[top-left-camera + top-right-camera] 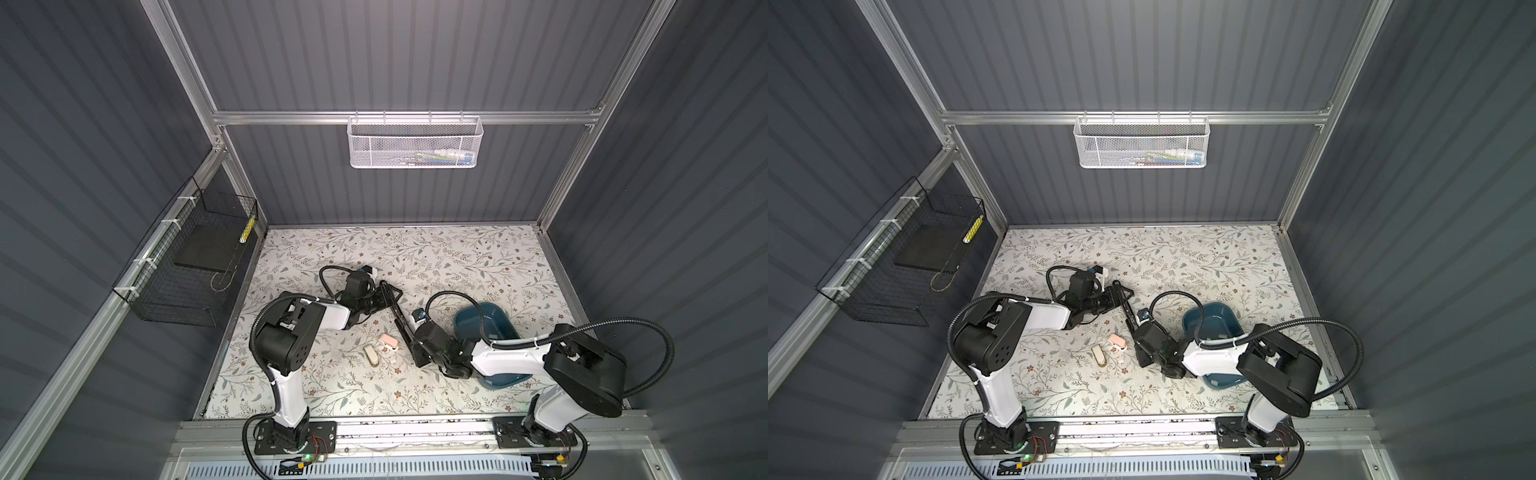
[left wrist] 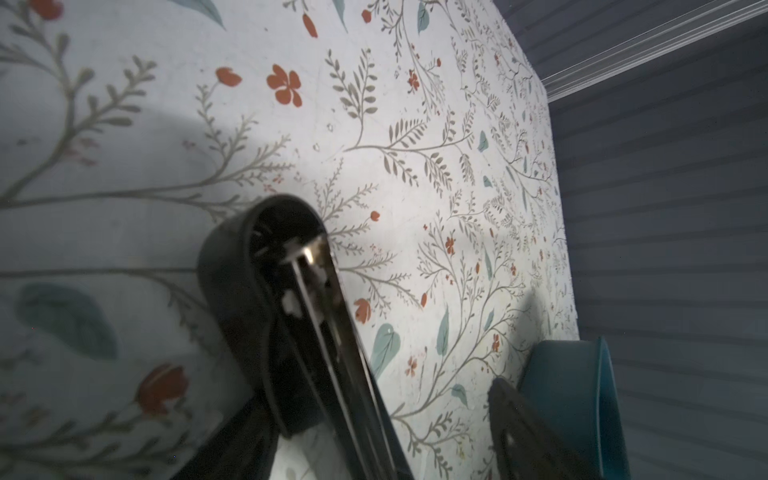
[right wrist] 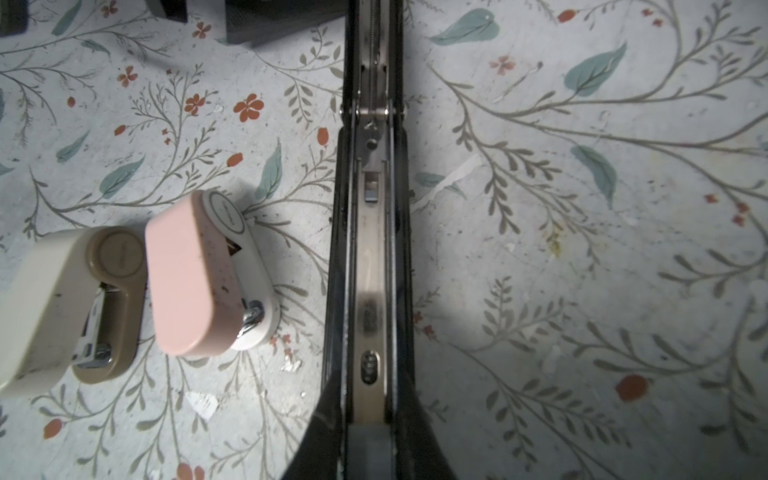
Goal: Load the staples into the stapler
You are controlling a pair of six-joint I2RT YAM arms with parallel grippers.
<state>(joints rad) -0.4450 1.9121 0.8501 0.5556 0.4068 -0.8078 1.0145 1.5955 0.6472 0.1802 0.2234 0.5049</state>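
**Bimanual cell from above, with two wrist close-ups.**

A black stapler [image 1: 400,323] [image 1: 1128,312], swung open into one long line, lies slanted across the centre of the floral bench [image 1: 457,257] [image 1: 1183,257] in both top views.

**Right pincer** [image 1: 413,345] [image 1: 1141,347]: clamped on the lower end of this stapler. In the right wrist view the open metal magazine [image 3: 370,270] runs straight up the middle of the frame from the dark fingers at the bottom edge.

**Left pincer** [image 1: 390,291] [image 1: 1122,291]: jaws apart at the stapler's upper end. In the left wrist view the stapler's rounded black cover [image 2: 241,299] fills the lower centre. One finger [image 2: 515,419] stands clear of it at lower right. Whether the opposite finger touches the stapler cannot be told.

**Flakes** [image 3: 201,404]: two small pale flakes lie on the bench at lower left of the right wrist view, just below the pink mini stapler [image 3: 195,278] [image 1: 388,343] [image 1: 1116,341]. These are probably scraps or worn patches of the bench covering, though the blur leaves it uncertain.

**Other items:**
- A beige mini stapler [image 3: 62,303] [image 1: 371,356] [image 1: 1099,356] lies just beside the pink one, to its left. In both top views the pair sits lower centre, left of the right pincer.
- A teal tub [image 1: 467,320] [image 1: 1196,322] [image 2: 582,395] stands at centre right, partly beneath the right arm.
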